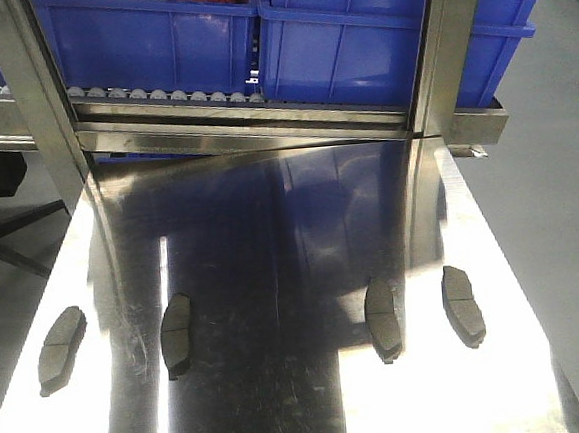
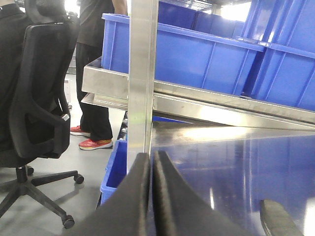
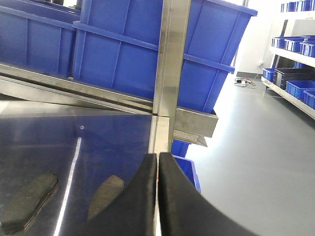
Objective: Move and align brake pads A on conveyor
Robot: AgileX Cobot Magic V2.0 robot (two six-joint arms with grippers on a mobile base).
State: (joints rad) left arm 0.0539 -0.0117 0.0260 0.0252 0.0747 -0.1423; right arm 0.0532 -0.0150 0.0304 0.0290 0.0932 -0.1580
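A mirror-bright steel table (image 1: 270,228) runs out from the roller rack (image 1: 160,94), which is loaded with blue bins (image 1: 145,32). Four brake pads A (image 1: 176,333) lie flat in a loose row well short of the rack, likely staged for pickup; the conveyor is the steel table under them. The left gripper (image 2: 151,196) and right gripper (image 3: 157,196) are both pressed closed on nothing. No writing is legible.

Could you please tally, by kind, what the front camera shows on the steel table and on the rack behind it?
brake pads, lying on the steel table: 4
blue crates, on the rack: 3
Total: 7
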